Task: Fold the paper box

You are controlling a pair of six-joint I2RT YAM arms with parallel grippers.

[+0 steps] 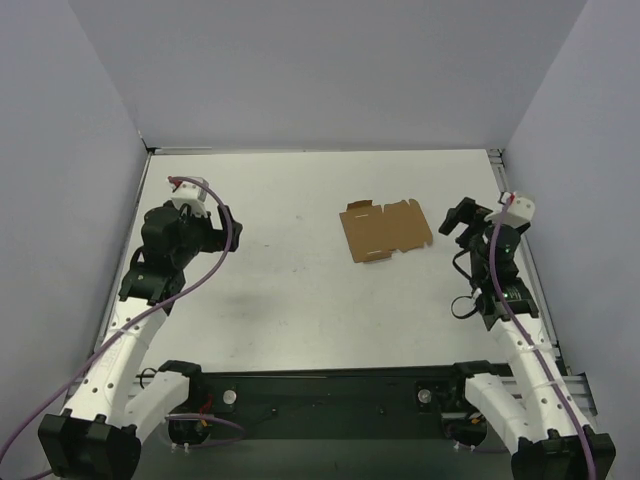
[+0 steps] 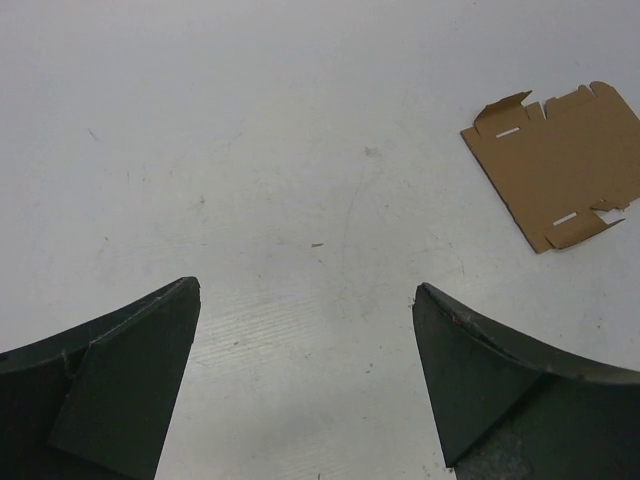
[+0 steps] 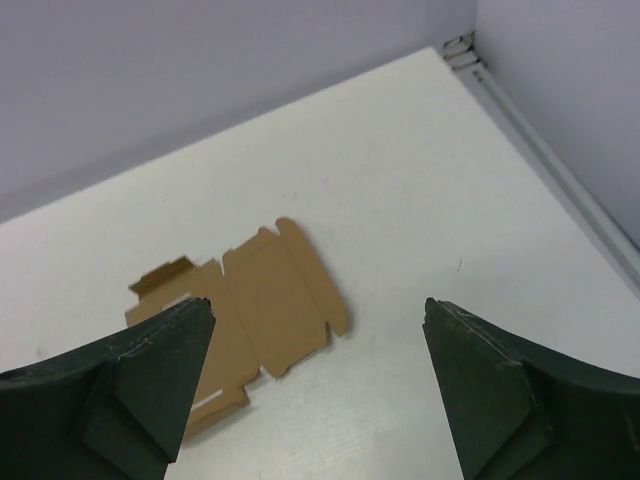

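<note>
**Flat sheet, both pincers spread**

Paper box (image 1: 386, 230) lies unfolded on the white table (image 1: 290, 300), right of centre, with the side flaps at its left end bent up. Left pincer (image 2: 305, 292) is spread wide, well apart from it, gripping nothing. Right pincer (image 3: 320, 305) is spread too, near the sheet's right edge and clear of it.

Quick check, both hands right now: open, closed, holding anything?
Left hand: open, holding nothing.
Right hand: open, holding nothing; the cardboard sheet lies flat, apart from both.
</note>
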